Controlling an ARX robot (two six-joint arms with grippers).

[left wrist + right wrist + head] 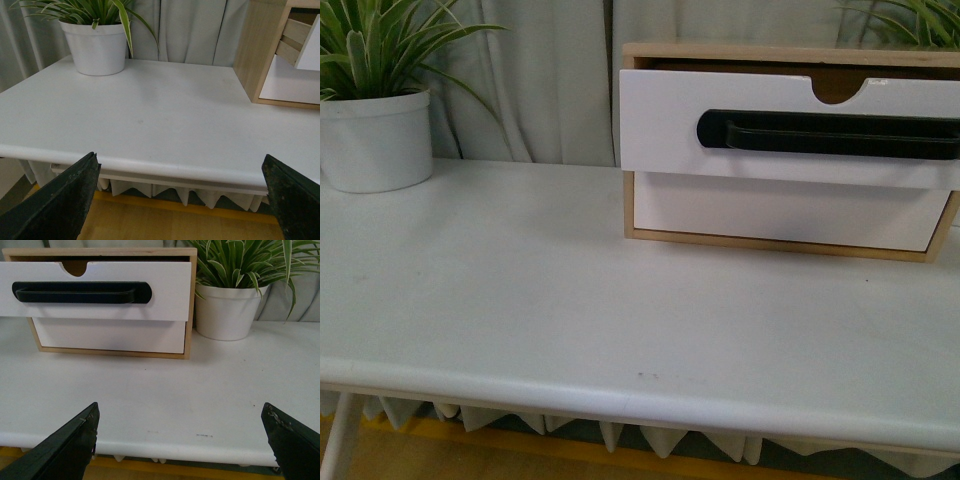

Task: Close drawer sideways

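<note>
Your drawer sits in the box by the far edge of the counter, toward the far right corner. It sticks out toward the near edge. The left jaws and the right jaws are both spread wide and hold nothing. They hang at the near edge, well apart from the drawer. The right jaws face it, so I would use them. Push on the white front near its middle, just by the handle, straight toward the far edge. Go slow (the box looks light and may slide). Keep clear of the pot just beside the box. Stop when the front sits flat with the box.
</note>
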